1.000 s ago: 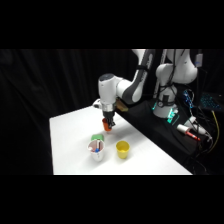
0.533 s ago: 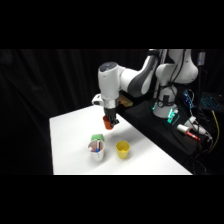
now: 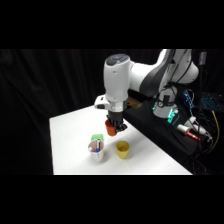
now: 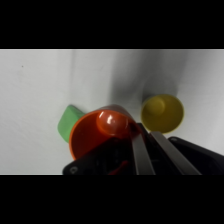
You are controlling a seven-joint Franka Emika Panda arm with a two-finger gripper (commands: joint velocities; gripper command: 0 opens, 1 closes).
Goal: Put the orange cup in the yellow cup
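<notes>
The gripper (image 3: 114, 131) is clenched on the rim of the orange cup (image 3: 110, 127) and holds it in the air above the table (image 3: 70, 145). Below it, a little to the side, the yellow cup (image 3: 122, 149) stands upright and empty. Near it stands a white cup (image 3: 97, 152) with a green cup (image 4: 69, 122) just behind.

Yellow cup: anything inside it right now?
In the wrist view the yellow cup looks empty: only its yellow inside shows. The gripper holds the orange cup in the air, not yet over the yellow cup. Gripper fingers cover its near rim.
</notes>
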